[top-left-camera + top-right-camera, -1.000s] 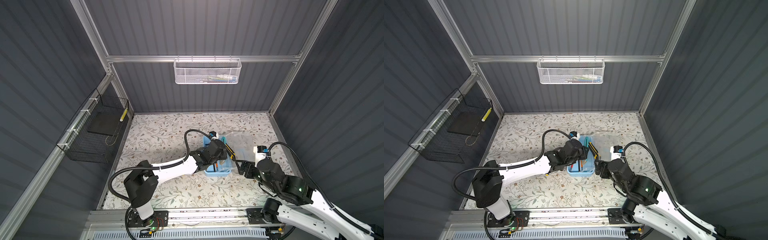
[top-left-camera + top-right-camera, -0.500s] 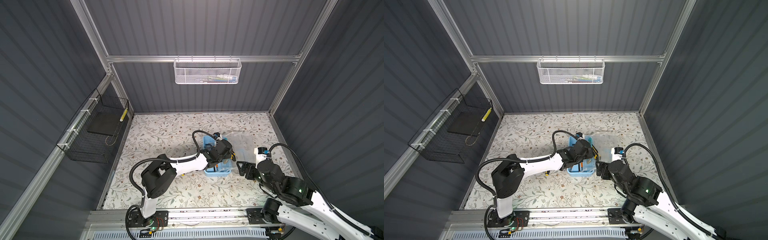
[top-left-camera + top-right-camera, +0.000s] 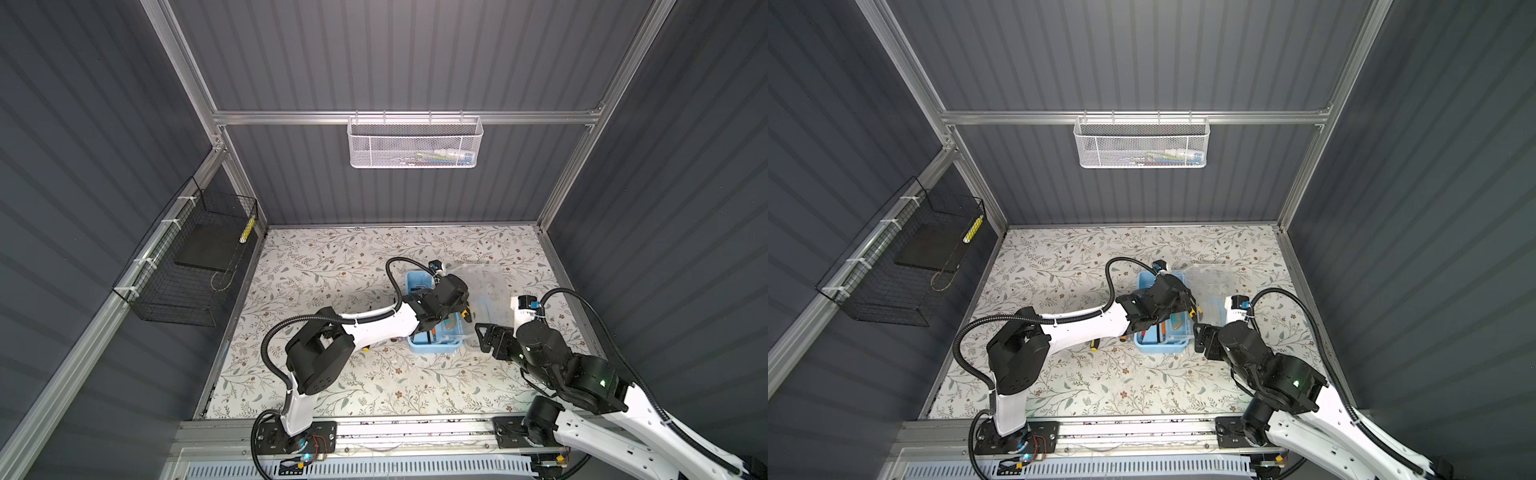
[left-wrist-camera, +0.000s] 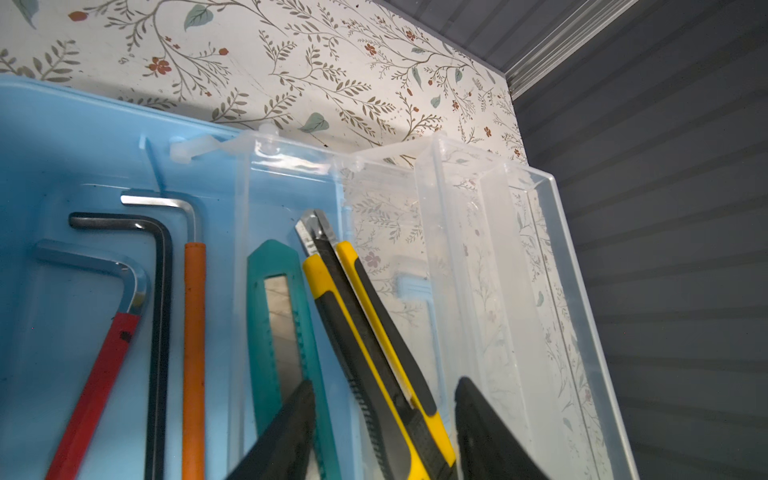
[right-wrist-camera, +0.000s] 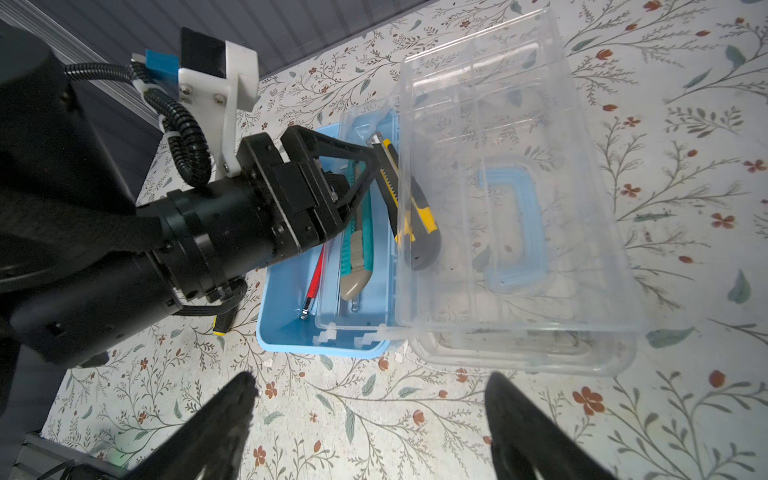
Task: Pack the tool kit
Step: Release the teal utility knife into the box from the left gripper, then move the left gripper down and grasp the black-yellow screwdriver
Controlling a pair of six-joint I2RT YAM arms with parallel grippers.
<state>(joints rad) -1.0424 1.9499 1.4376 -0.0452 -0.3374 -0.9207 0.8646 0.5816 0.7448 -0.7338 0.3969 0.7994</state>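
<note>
Box [image 3: 434, 345] sits on the table [image 3: 415, 386], lid [image 5: 519, 166] lying open. Top views hide the tips of the left gripper [image 4: 385, 380]. Its wrist view shows them parted, with the yellow knife [image 4: 374, 332] loose between, lying across box and lid. Right gripper [image 5: 372, 380] gapes wide, empty, near the box.

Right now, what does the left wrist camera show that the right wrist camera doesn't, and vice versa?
Only the left wrist view: the bent ends of the hex keys. Only the right wrist view: a yellow-and-black handle lying beneath the left arm. Both: the blue box, its clear lid, the teal utility knife, and the yellow utility knife with the open left pincer straddling it.
</note>
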